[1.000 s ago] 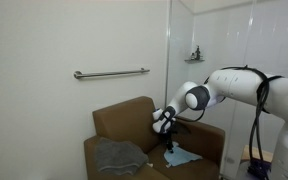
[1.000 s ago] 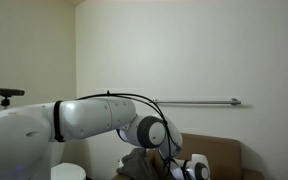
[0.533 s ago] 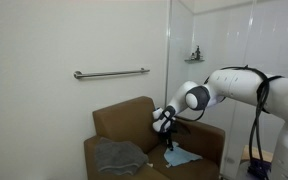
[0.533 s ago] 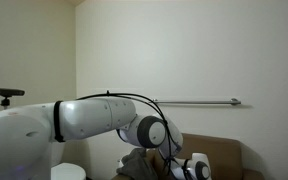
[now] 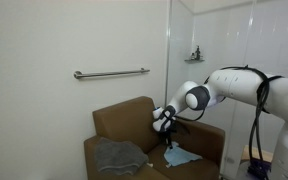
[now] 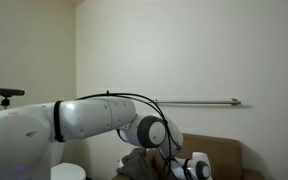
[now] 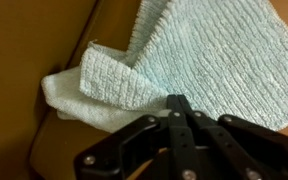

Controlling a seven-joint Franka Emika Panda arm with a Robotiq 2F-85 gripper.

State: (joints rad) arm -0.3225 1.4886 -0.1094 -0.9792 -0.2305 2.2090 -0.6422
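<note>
A light blue ribbed cloth (image 7: 214, 50) lies rumpled on the brown seat (image 7: 29, 50) of an armchair (image 5: 124, 122); in an exterior view the cloth (image 5: 182, 157) sits toward the seat's back corner. My gripper (image 7: 178, 100) points down into it with its black fingers pressed together, their tips sunk into the cloth's surface beside a folded-over edge. In that exterior view the gripper (image 5: 167, 144) hangs just over the cloth's edge. The arm (image 6: 94, 118) spans the lower part of an exterior view, the gripper's tips out of frame there.
A crumpled grey cloth (image 5: 117, 155) lies on the other half of the seat. A metal grab bar (image 5: 111, 73) runs along the wall above the chair. A small corner shelf (image 5: 194, 58) holds an object. The chair's back and armrests close in the seat.
The jaws have closed, their tips against the light blue cloth. The arm itself has hardly moved.
</note>
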